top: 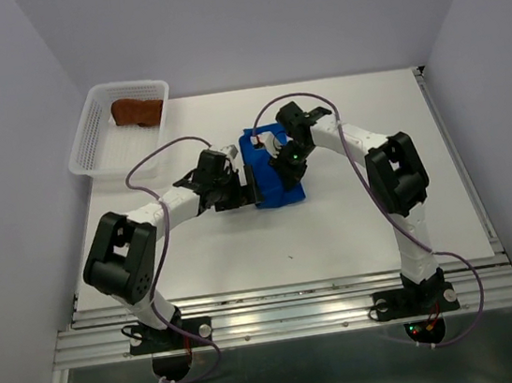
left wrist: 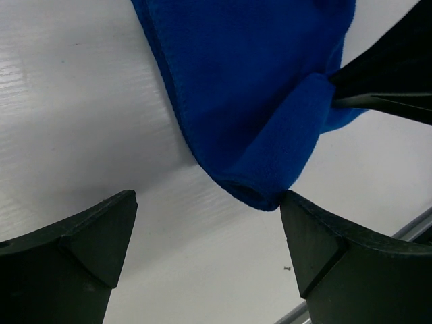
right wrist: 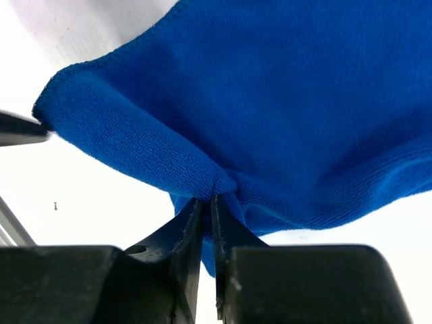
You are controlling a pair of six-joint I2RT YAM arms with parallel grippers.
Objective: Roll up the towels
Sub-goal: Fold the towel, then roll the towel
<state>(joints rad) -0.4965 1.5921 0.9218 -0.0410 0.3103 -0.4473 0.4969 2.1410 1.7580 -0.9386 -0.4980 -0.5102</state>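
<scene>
So the blue towel sits bunched in the middle of the table, right between the two tools. The right gripper has its fingers pressed nearly together on a small pleat of blue cloth. It's pinched right at the tips, and the rest of the towel drapes up and away ahead of it. The left gripper is spread wide with nothing in it. A rolled-looking end of the towel lies just ahead of its fingers, pretty much touching one tip. The rust-brown towel is well apart from both tools, off past the left gripper's outer side, lying in the white basket. I'd guess that one's already dealt with.

My take on doing this bit well: the pinch is only a tiny tuck, so I'd drag low and slow across the table rather than lift, otherwise the roll flops open. The left one should close in around that loose end and pin it before the right lets go. Move both edges together so the roll doesn't cone out. I can't tell how tight it is underneath.
</scene>
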